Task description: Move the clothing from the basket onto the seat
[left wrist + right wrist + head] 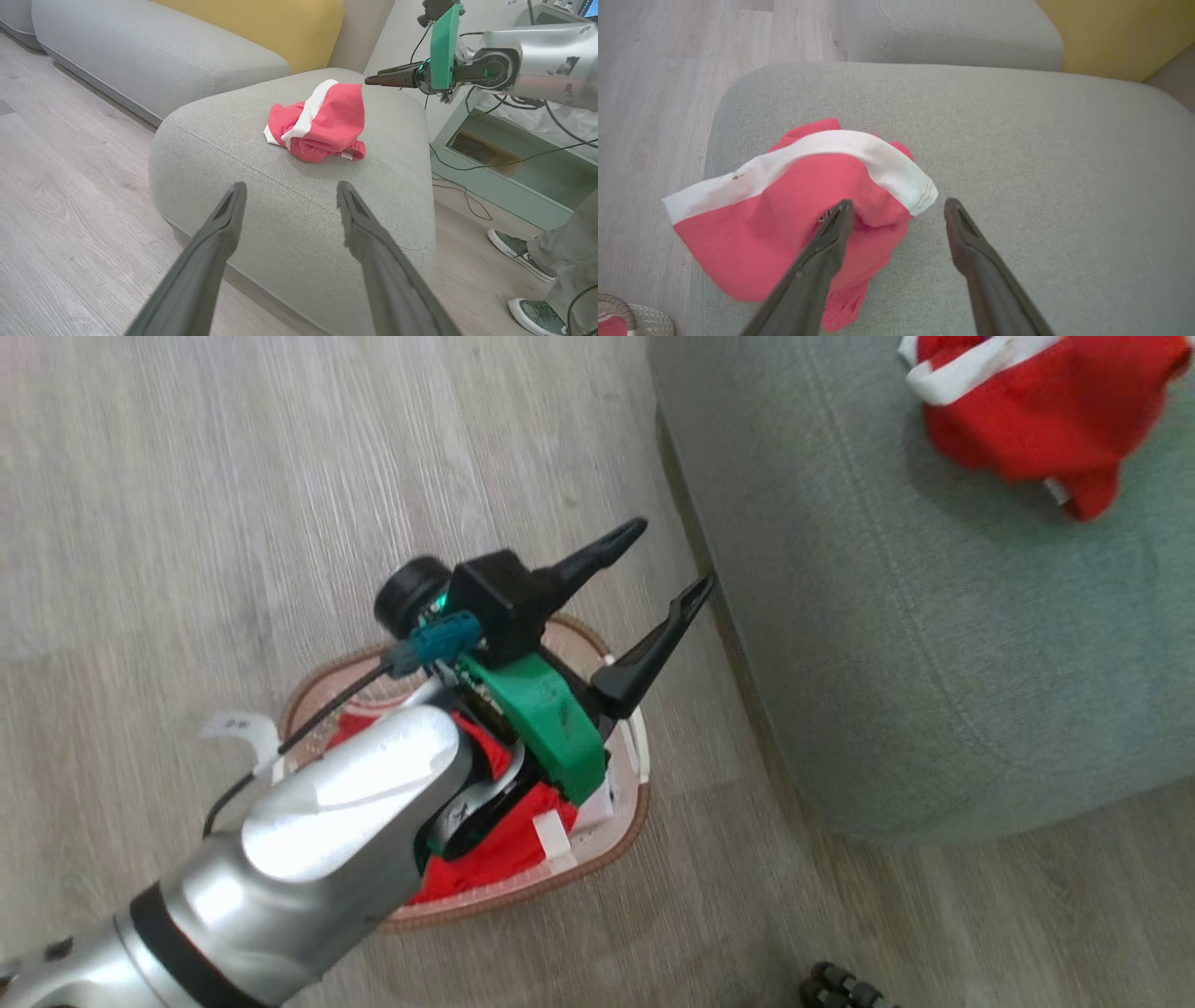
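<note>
clothing (504, 859) in red lies in the basket (523, 896) on the floor (187, 476), low in the middle of the head view, partly behind the left arm (327, 821). the left claw (677, 555) is above it, wide open and holding nothing. farther off, one more red piece (1036, 420) sits on the seat (934, 644), upper right. the right claw (900, 203) is open over it, one finger right at the cloth.
</note>
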`<state>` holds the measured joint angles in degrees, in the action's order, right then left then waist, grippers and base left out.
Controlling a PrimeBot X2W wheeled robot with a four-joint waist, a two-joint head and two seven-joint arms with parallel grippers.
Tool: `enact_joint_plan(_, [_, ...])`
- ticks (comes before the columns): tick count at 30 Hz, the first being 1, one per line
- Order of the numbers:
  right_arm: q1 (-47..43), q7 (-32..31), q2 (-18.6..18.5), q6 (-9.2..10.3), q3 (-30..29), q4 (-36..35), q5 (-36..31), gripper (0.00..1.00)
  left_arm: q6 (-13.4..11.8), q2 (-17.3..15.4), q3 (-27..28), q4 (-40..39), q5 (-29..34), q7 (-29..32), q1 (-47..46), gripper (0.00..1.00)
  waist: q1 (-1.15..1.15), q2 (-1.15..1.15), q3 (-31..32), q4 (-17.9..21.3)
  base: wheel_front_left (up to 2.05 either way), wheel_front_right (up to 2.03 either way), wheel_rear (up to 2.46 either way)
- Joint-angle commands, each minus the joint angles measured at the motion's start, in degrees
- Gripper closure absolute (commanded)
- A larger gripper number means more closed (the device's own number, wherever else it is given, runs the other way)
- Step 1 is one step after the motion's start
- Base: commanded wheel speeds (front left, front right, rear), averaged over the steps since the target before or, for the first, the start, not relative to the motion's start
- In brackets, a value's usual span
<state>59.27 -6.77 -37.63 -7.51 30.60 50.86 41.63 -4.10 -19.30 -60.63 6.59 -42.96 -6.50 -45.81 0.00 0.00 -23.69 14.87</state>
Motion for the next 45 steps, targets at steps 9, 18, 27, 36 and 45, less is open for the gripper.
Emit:
enact_joint_plan(9, [-5.94, 3.27, -7.62, 0.02, -0.03, -8.37, 3.24, 0.00, -1.69, -0.68, 2.67, -0.99, -2.12, -2.91, 2.96, 0.00, 0.00, 0.00, 8.95, -0.95, 0.00, 0.00, 0.00])
enact_joint_plan(18, [-11.44, 9.34, -9.89, 0.02, -4.11, -16.10, 3.36, 0.00, -3.25, -1.51, 4.53, -0.94, -3.93, -4.89, 5.96, 0.00, 0.00, 0.00, 13.13, -4.37, 0.00, 0.00, 0.00])
enact_joint_plan(27, [-22.62, 14.28, -6.12, 0.02, -16.20, -25.69, -1.15, 0.00, -6.02, -3.12, 7.06, -0.39, -4.03, -6.77, 8.62, 0.00, 0.00, 0.00, 16.99, -9.43, 0.00, 0.00, 0.00])
enact_joint_plan(36, [-38.15, 15.17, 2.89, 0.02, -27.97, -37.72, -8.06, 0.00, -8.78, -5.99, 12.07, -0.27, -4.29, -8.16, 13.24, 0.00, 0.00, 0.00, 19.31, -13.54, 0.00, 0.00, 0.00])
enact_joint_plan(45, [-51.38, 14.66, 14.99, 0.02, -32.87, -49.02, -13.54, 0.00, -9.95, -7.86, 18.85, -2.35, -2.17, -8.47, 20.05, 0.00, 0.00, 0.00, 21.59, -16.26, 0.00, 0.00, 0.00])
